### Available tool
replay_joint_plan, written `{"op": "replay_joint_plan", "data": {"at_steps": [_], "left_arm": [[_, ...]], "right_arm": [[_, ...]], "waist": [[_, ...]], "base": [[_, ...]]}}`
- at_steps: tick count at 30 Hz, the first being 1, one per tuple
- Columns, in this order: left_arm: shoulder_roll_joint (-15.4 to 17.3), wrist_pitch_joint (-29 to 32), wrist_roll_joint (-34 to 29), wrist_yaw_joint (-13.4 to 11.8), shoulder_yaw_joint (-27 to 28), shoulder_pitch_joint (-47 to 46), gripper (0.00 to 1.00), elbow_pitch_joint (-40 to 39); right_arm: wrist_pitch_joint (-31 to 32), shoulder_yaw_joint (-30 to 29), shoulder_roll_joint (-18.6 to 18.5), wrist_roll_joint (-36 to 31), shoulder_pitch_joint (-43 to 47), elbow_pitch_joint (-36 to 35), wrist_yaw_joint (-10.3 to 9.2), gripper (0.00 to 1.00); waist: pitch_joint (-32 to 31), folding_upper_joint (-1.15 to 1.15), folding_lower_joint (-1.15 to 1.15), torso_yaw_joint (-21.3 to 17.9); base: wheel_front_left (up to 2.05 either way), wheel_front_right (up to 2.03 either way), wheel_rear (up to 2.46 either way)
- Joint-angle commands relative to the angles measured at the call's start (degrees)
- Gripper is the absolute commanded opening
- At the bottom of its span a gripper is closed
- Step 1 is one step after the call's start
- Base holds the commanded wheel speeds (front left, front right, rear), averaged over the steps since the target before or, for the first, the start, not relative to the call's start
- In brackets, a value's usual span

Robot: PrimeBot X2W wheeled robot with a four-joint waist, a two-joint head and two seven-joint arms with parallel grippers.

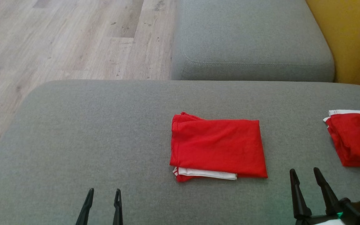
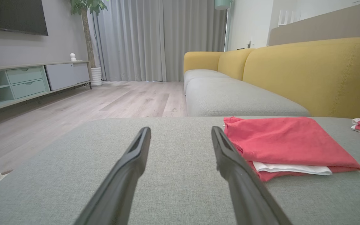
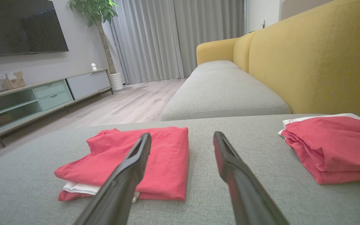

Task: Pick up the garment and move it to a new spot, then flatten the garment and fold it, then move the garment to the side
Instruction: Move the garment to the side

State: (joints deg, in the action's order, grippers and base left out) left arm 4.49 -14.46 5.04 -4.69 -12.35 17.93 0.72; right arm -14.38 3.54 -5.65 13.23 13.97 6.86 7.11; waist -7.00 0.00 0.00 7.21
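Both grippers sit at the near edge of the grey cushion [image 1: 73,140], empty. The left gripper [image 1: 104,189] has its fingers spread and is well apart from the cloth. The right gripper [image 1: 304,169] is likewise spread, just off the near right corner of the red garment [image 1: 217,147]. Neither touches fabric. The garment lies about mid-cushion as a flat, roughly rectangular stack, with a white layer [image 1: 208,173] peeking out along its near edge. A second folded red garment [image 1: 355,137] rests at the far right of the same cushion, apart from the first. Judgement: flattening and folding look finished, and the step in hand is the last one, shifting the stack to the side. The next move calls for a low approach to one edge, pinching through all layers together so the fold does not open. The right wrist view shows the right-hand edge closest to that gripper. Risk: catching the top layer alone would peel the stack.
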Motion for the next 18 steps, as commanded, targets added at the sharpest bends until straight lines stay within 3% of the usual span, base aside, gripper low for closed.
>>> {"op": "replay_joint_plan", "data": {"at_steps": [1, 18], "left_arm": [[-0.75, -0.54, -0.35, 0.14, 2.26, -2.67, 1.0, -2.03], [-1.47, -0.54, 1.26, 1.12, 3.34, -2.77, 1.0, -2.11]], "right_arm": [[-0.62, 0.94, -0.31, -0.45, -1.16, -1.69, 0.37, 1.0], [-0.62, 0.75, 0.68, -0.89, -0.75, -1.09, 0.37, 1.0]], "waist": [[0.03, 0.0, 0.0, -0.02], [0.1, 0.0, 0.0, -0.68]], "base": [[0.0, 0.0, 0.0], [0.0, 0.0, 0.0]]}}
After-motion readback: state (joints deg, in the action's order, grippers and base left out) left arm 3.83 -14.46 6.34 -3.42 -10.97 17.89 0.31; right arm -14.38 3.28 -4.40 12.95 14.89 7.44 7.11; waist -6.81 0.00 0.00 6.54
